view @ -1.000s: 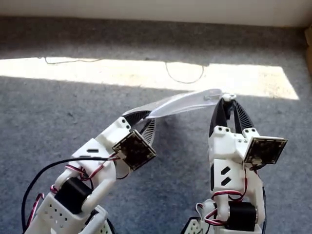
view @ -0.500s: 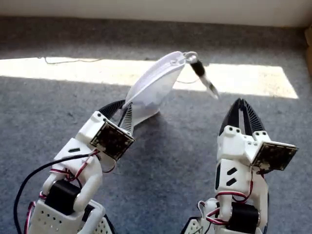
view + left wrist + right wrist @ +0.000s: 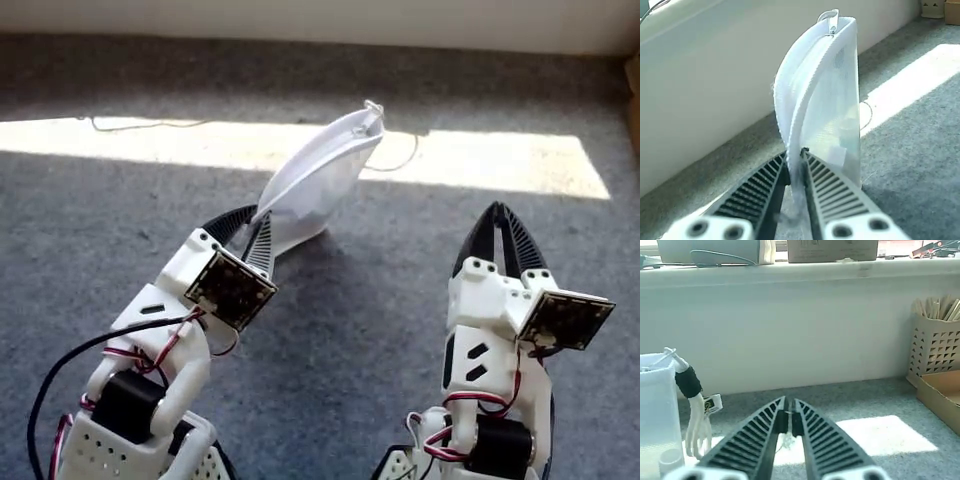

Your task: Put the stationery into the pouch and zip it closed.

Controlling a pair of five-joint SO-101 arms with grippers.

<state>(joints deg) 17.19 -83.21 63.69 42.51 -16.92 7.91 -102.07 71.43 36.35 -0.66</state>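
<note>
High view first: the biggest thing is the grey carpeted surface (image 3: 380,300), with a bright strip of sunlight (image 3: 500,165) running across it near the far edge. Behind that edge is a plain white wall (image 3: 815,330).

Next up are the two white arms with black fingers. The left arm (image 3: 160,350) comes in from the near left corner and angles toward the middle. The right arm (image 3: 490,360) sits at the near right and points straight at the far edge.

The left gripper (image 3: 258,222) is clamped on one end of the white mesh pouch (image 3: 315,180), with both fingers pressed against the fabric at the zip seam. The pouch sticks up from the jaws, leaning toward the far edge, and its top end is over the sunlit strip a bit right of the middle. Can't tell if its low corner touches the carpet. A pale blocky shape (image 3: 835,155) shows through the mesh, too blurry to say what it is.

The right gripper (image 3: 497,210) is closed, fingers tip to tip, well apart from the pouch.

Over by the far right corner there's a beige woven basket of wooden sticks (image 3: 935,350) against the wall, with a brown cardboard box (image 3: 942,395) just beside it.

Small stuff:
- A white hand-shaped charm with a black band (image 3: 692,405) dangles from the pouch's top corner.
- The clear zipper pull (image 3: 829,16) is right at that top end.
- A thin cable (image 3: 395,165) loops across the sunlit strip.
</note>
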